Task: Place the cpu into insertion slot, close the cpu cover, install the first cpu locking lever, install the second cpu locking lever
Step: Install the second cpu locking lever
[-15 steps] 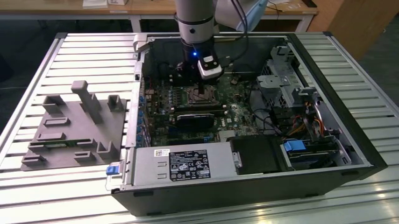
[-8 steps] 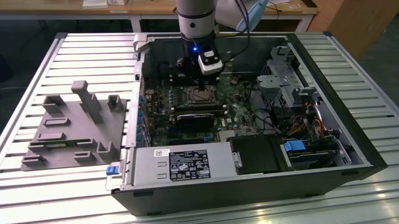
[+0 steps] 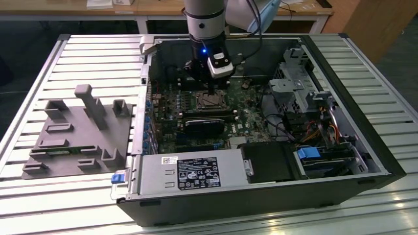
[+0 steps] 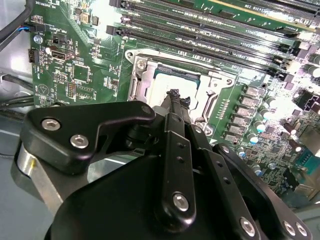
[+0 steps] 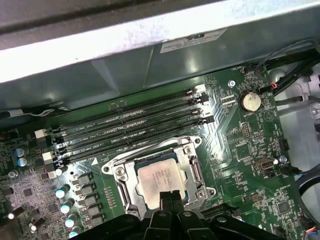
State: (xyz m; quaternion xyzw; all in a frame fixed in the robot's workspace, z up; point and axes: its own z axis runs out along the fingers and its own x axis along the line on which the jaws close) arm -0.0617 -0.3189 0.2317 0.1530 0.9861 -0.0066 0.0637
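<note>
Pincer: black pincer (image 5: 167, 197) with fingers pressed together, tips down on the flat silver-grey square cpu (image 5: 161, 177).
Cpu: seated in the silver-rimmed square insertion slot (image 5: 126, 192).
Room: green circuit board (image 5: 250, 145) open around.

**Camera setup**

We get the exterior view from high up, well back, looking down into the open computer case (image 3: 261, 161). Both wrist views sit close above the motherboard (image 5: 240, 135), facing it from opposite sides. They share the insertion slot (image 4: 172, 82) (image 5: 157, 172) and the gripper (image 4: 175, 97) tips.

Arm (image 3: 203, 22) upright, claw (image 4: 174, 96) down, fingertips together
</note>
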